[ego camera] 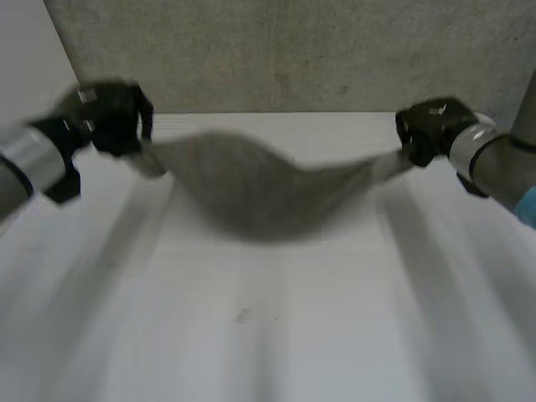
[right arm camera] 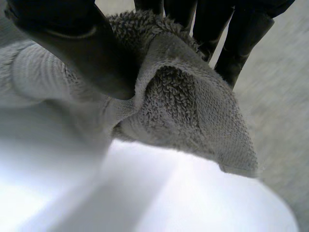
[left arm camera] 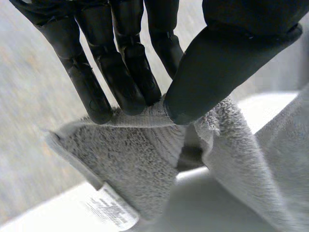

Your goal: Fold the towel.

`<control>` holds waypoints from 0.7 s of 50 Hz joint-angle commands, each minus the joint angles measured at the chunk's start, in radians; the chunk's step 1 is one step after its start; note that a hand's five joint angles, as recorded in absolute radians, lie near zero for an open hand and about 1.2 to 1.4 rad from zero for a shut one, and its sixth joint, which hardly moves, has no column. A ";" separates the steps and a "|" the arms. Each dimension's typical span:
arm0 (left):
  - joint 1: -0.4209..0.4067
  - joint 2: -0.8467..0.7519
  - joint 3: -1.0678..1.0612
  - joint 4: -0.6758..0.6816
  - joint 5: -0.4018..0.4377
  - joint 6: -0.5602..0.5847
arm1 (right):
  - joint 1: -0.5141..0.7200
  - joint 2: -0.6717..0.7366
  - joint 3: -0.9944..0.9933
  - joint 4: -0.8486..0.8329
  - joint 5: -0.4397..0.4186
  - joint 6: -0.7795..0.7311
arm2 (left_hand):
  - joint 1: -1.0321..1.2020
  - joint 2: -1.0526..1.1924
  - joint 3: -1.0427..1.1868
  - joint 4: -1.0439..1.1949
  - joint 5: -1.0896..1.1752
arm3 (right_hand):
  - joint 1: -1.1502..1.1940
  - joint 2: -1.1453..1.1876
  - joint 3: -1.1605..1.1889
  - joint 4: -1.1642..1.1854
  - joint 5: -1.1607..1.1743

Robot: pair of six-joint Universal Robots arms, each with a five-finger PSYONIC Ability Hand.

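Bare white table on the near side, towel sagging across the middle, grey wall behind

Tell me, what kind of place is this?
Probably a robot lab or test bench, not a home: a plain white table, a bare grey wall behind it, and the robot's left hand and right hand pinching a grey towel up between them.

Rough grey terry-cloth towel; smooth matt white table.

Above bench, towel spans between 2 hands: left hand pinches left corner, right hand pinches right corner; middle sags toward bench; wall behind bench.
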 commanded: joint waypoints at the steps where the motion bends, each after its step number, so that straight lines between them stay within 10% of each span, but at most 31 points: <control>1: -0.061 0.129 -0.228 -0.009 -0.001 0.129 | -0.003 0.005 0.046 0.005 0.000 -0.008 | 0.206 0.178 0.180 0.179 0.194 | 0.059 0.071 0.069 0.061 0.062; 17: -0.094 0.464 -0.468 -0.062 0.120 0.136 | 0.003 -0.098 0.182 0.021 -0.009 -0.011 | 0.206 0.178 0.180 0.179 0.194 | 0.059 0.071 0.069 0.061 0.062; 19: -0.088 0.459 -0.471 -0.059 0.120 0.137 | 0.006 -0.099 0.199 0.020 -0.014 -0.013 | 0.036 0.008 0.010 0.009 0.024 | 0.059 0.071 0.069 0.061 0.062; 21: -0.078 0.424 -0.465 -0.052 0.120 0.140 | 0.006 -0.096 0.203 0.020 -0.017 -0.013 | -1.016 -1.044 -1.042 -1.043 -1.028 | 0.059 0.071 0.069 0.061 0.062; 35: -0.081 0.082 -0.166 -0.052 0.102 0.129 | 0.000 -0.099 0.260 0.003 -0.023 -0.011 | -0.980 -1.008 -1.006 -1.007 -0.992 | 0.059 0.071 0.069 0.061 0.062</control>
